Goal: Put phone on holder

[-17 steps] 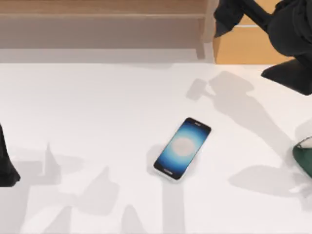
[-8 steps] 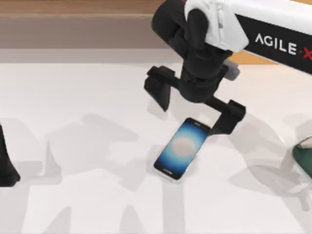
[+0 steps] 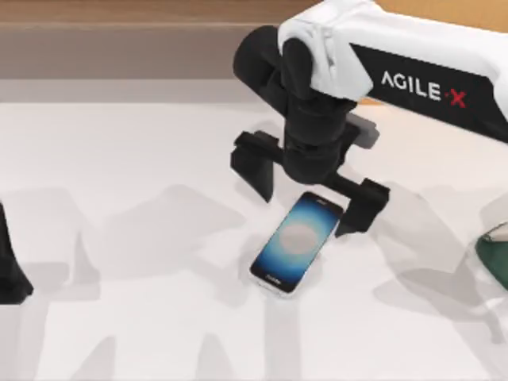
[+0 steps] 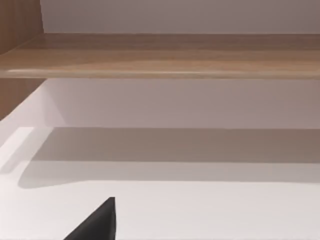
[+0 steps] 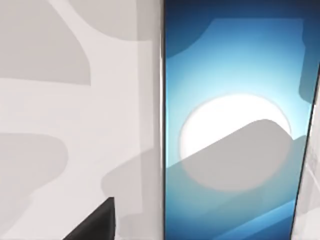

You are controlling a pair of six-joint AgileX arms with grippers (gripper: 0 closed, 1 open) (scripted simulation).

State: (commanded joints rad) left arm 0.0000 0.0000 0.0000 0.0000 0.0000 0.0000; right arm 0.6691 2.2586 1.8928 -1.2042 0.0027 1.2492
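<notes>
The phone (image 3: 295, 242) lies flat and slanted on the white table (image 3: 143, 159), its blue screen with a pale round centre facing up. My right gripper (image 3: 308, 187) hangs open just above the phone's far end, one black finger on each side, touching nothing. In the right wrist view the phone (image 5: 235, 140) is close below, and one dark fingertip (image 5: 97, 226) stands over bare table beside it. A dark green piece, probably the holder (image 3: 496, 255), pokes in at the table's right edge, mostly cut off. My left gripper (image 3: 9, 270) stays parked at the left edge.
A wooden shelf (image 3: 119, 36) runs along the back of the table, also seen in the left wrist view as a wooden ledge (image 4: 160, 55). Open table surface stretches left of the phone and in front of it.
The right arm swung in from the back right to above the phone, then sank slightly and shifted left over its far end. The phone has not moved.
</notes>
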